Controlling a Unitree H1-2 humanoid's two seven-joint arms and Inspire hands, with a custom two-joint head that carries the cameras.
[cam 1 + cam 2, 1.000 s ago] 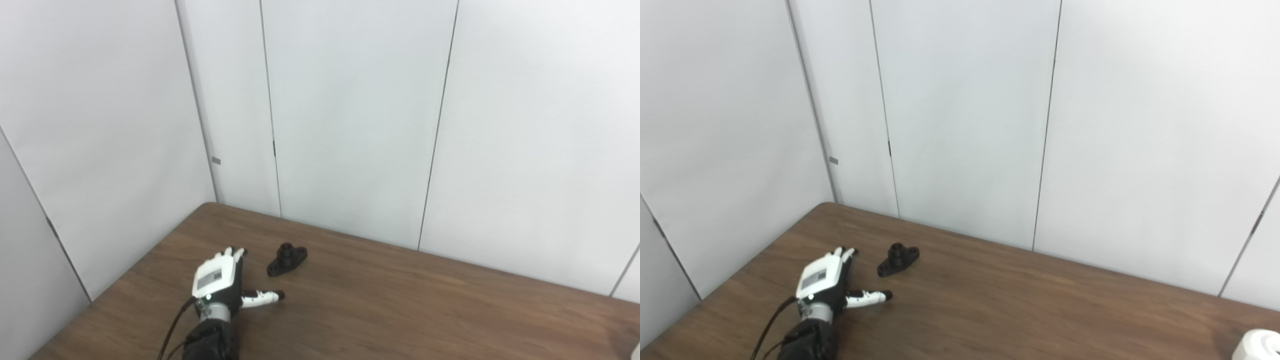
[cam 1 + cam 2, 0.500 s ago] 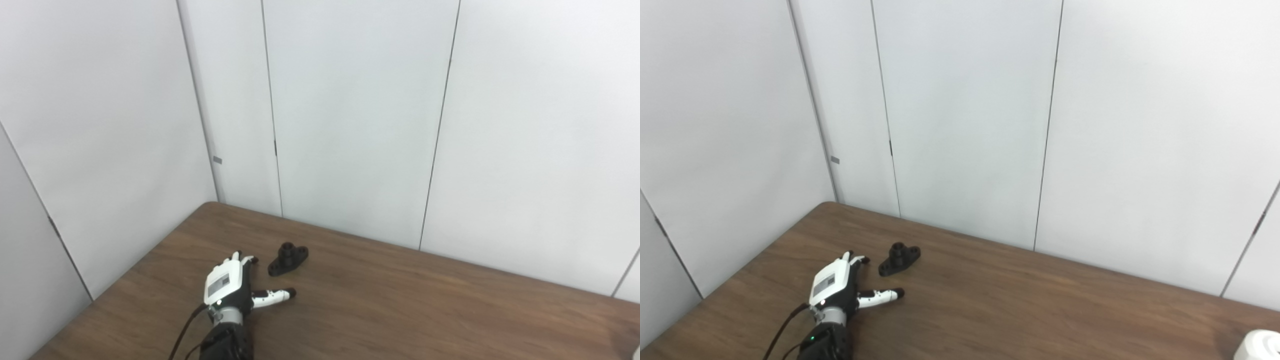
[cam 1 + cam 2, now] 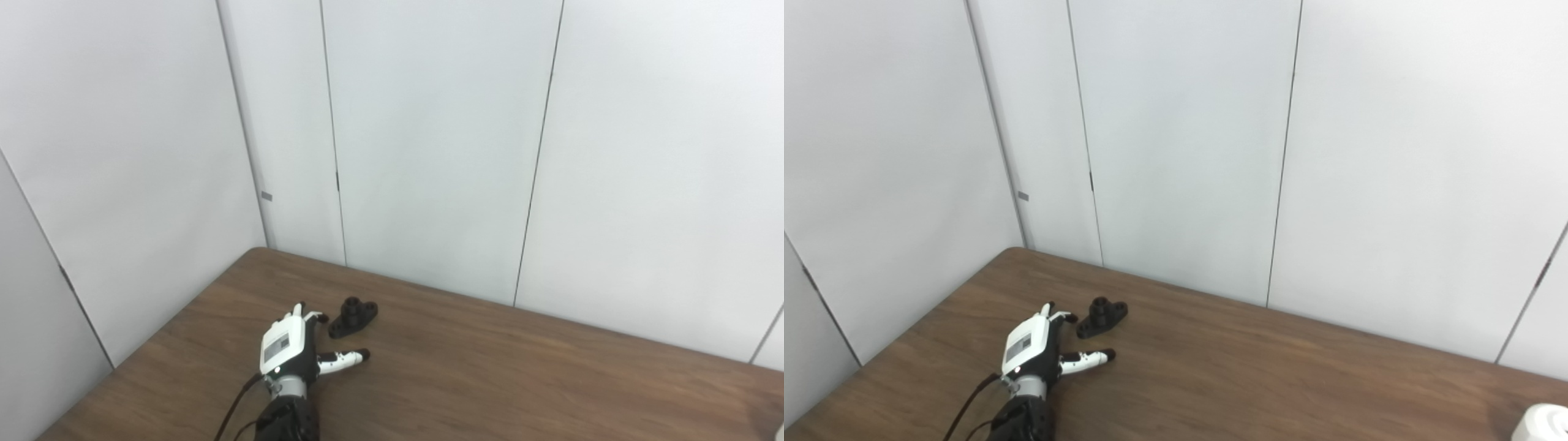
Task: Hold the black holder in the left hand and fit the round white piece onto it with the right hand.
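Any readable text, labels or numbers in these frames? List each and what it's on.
No text can be read here.
Grey label on the back of the left hand: too small and blurred to read.
Small grey tag on the wall panel: no legible marking.
Black holder, table, and the white object at the right eye view's bottom right corner: no visible print.

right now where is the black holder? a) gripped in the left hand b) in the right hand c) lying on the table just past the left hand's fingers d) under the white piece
c: the black holder lies on the table, beyond the open left hand, which holds nothing.
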